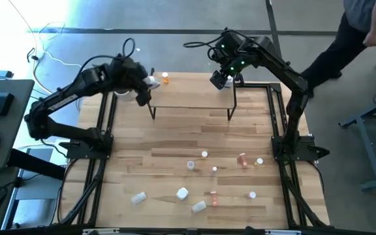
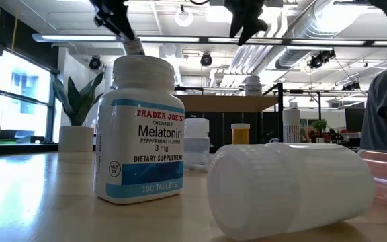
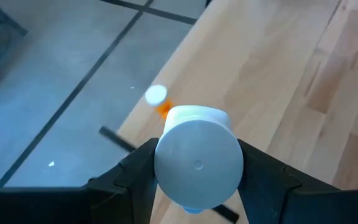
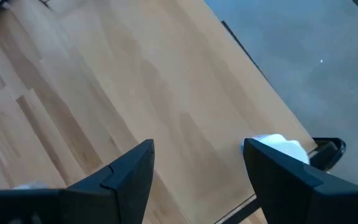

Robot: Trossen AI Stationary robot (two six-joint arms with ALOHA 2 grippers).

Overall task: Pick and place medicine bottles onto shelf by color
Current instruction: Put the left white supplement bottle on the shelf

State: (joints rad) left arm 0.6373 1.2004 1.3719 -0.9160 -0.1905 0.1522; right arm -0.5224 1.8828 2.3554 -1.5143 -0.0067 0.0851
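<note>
white medicine bottle sits clamped between the fingers of the left end effector, raised over the shelf near its left end. an orange bottle stands on the shelf just beside it. the right end effector hovers over the shelf's right end, jaws apart and empty. more bottles lie scattered on the bench, well apart from the shelf.
</note>
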